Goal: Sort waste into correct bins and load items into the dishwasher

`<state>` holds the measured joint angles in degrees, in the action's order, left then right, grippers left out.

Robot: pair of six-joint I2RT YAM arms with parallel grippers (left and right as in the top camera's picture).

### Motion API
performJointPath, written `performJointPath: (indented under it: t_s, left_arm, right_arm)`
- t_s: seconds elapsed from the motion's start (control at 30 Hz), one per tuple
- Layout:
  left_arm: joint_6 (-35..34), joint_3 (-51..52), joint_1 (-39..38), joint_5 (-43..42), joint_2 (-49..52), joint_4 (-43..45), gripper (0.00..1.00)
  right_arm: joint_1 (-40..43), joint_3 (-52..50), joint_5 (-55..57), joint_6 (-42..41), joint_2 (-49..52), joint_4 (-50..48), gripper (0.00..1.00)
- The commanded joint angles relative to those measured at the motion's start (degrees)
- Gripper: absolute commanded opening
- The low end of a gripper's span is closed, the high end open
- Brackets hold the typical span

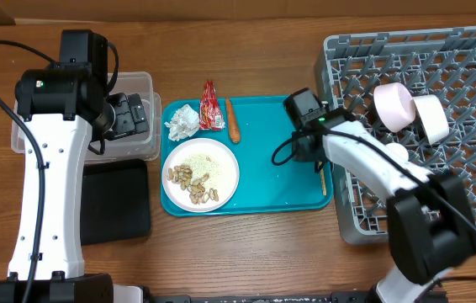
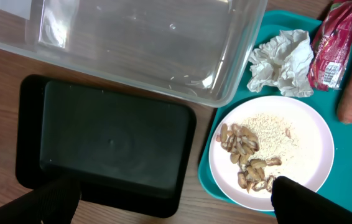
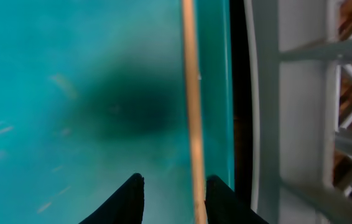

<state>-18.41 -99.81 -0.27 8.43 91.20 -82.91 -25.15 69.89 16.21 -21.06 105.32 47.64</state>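
Note:
On the teal tray (image 1: pixel 272 181) lie a crumpled paper ball (image 1: pixel 182 123), a red wrapper (image 1: pixel 210 106), an orange-brown stick (image 1: pixel 233 121) and a white plate (image 1: pixel 221 160) with peanut shells (image 1: pixel 194 183). One wooden chopstick (image 3: pixel 191 93) lies along the tray's right edge. My right gripper (image 3: pixel 175 180) is low over it, open; the chopstick runs between the jaws, against the right finger. My left gripper (image 2: pixel 176 186) hangs wide open and holds nothing, over the clear tub (image 2: pixel 132 43) and black tray (image 2: pixel 107 143). A pink bowl (image 1: pixel 394 106) and a white bowl (image 1: pixel 430 118) sit in the grey rack (image 1: pixel 473 168).
The rack's wall (image 3: pixel 300 112) stands close to the right of my right gripper. In the left wrist view the plate (image 2: pixel 300 124), paper ball (image 2: pixel 282 62) and wrapper (image 2: pixel 334 46) lie to the right of the tub. Bare wooden table shows in front of the trays.

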Motion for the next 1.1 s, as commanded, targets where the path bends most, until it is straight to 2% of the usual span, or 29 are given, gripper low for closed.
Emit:
performJointPath:
  t_s: [0.0,0.4,0.5,0.53,0.63,0.83,1.03,1.07]
  left_arm:
    - [-0.9,-0.8,-0.1,0.6,0.3,0.1,1.00]
    - [-0.9,-0.8,-0.1,0.6,0.3,0.1,1.00]
    - [-0.9,-0.8,-0.1,0.6,0.3,0.1,1.00]
    - [-0.9,-0.8,-0.1,0.6,0.3,0.1,1.00]
    - [-0.9,-0.8,-0.1,0.6,0.3,0.1,1.00]
    - [-0.9,-0.8,-0.1,0.6,0.3,0.1,1.00]
    - [-0.9,-0.8,-0.1,0.6,0.3,0.1,1.00]
    - [-0.9,-0.8,-0.1,0.6,0.3,0.1,1.00]
  right_arm:
    - [0.1,0.1,4.8,-1.5,1.5,-2.1,0.34]
    - [0.5,0.1,4.0,-1.5,8.2,-3.5,0.36]
    - [0.5,0.1,-0.9,-1.0,9.2,-3.6,0.36]
    - [0.5,0.1,-3.6,0.3,9.2,-3.7,0.39]
    - [0.3,0.3,-11.5,4.8,9.2,-3.7,0.38]
    - [-0.3,0.3,-13.4,5.6,8.1,-3.1,0.26]
    - [-0.3,0.4,-14.1,5.9,4.5,-3.0,0.04]
    - [-0.3,0.9,-13.6,5.8,2.6,-2.7,0.04]
